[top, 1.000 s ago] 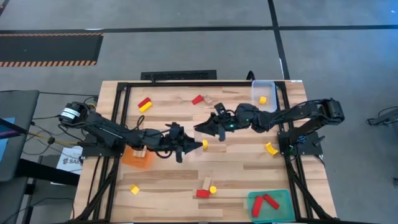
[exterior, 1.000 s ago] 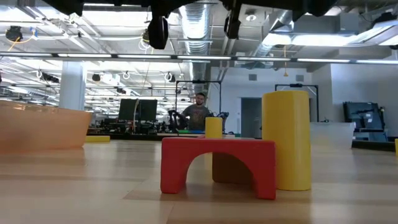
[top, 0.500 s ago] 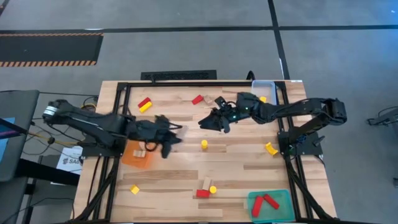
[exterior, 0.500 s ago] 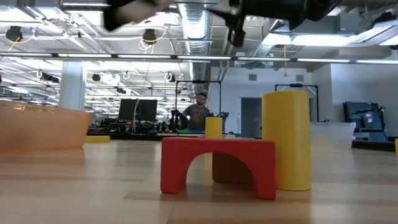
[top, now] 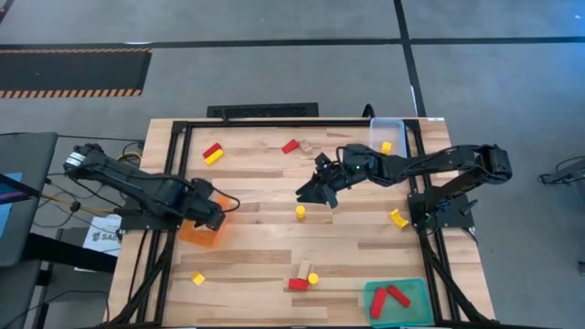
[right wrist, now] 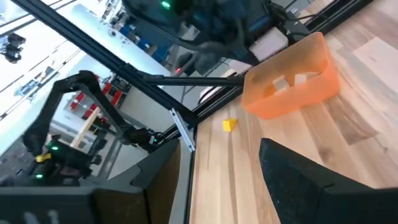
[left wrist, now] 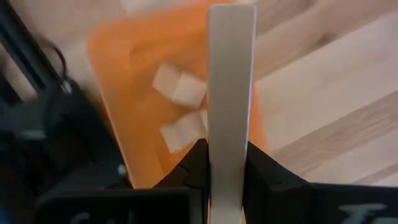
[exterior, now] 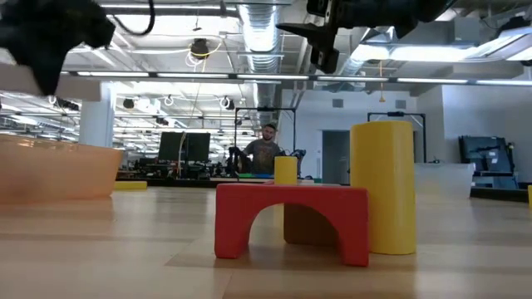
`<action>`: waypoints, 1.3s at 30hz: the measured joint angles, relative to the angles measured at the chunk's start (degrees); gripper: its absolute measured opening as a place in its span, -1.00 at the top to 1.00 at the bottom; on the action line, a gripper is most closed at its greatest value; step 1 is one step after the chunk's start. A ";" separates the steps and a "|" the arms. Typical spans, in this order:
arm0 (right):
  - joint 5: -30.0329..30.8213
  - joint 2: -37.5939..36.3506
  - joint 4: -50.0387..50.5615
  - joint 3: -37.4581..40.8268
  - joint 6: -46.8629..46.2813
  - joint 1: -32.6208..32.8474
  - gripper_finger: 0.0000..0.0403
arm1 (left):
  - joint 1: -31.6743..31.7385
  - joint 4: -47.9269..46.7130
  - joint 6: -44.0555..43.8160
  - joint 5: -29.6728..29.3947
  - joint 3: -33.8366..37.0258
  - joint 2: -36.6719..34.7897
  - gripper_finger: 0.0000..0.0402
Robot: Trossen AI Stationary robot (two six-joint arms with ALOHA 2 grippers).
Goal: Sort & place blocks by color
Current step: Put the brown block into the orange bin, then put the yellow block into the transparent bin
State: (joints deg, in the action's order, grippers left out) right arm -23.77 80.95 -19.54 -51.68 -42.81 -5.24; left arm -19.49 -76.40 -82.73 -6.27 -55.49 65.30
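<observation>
Wood bar going into the orange tray

Left gripper is clamping a light wood bar and hovering right over the orange tray, where a couple of wood blocks are already sitting, so I'd say it's mid-drop-off. Next move is probably just lowering a bit and letting go so the bar lands inside the tray rim, not on it. Farther from the tray, the right gripper is hanging over mid-table with its jaws spread and nothing in them, close to a yellow cylinder, likely its next pick. More blocks are lying well beyond the tray.
</observation>
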 joint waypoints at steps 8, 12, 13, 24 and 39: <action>0.15 0.00 -0.05 0.00 -0.03 -0.15 -0.18 | 0.29 1.39 -0.72 -0.87 7.62 0.06 0.69; 0.05 0.00 -0.05 0.00 -0.12 -0.12 -0.18 | 0.35 1.57 -0.79 -1.48 8.26 0.06 0.59; -0.01 0.00 -0.04 0.00 -0.19 -0.04 -0.18 | 0.49 1.62 -0.76 -1.48 8.26 0.06 0.56; -0.32 0.00 0.15 0.00 -0.28 1.03 -0.18 | 1.86 0.10 3.93 -1.89 7.18 -0.06 0.27; -1.25 0.02 0.56 -0.02 -3.38 2.61 -0.18 | 16.58 17.16 26.68 -14.00 -0.70 0.86 0.18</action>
State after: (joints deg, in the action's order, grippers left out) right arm -25.02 80.97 -18.98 -51.70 -46.18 -2.63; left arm -2.90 -59.23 -56.06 -20.27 -56.18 66.17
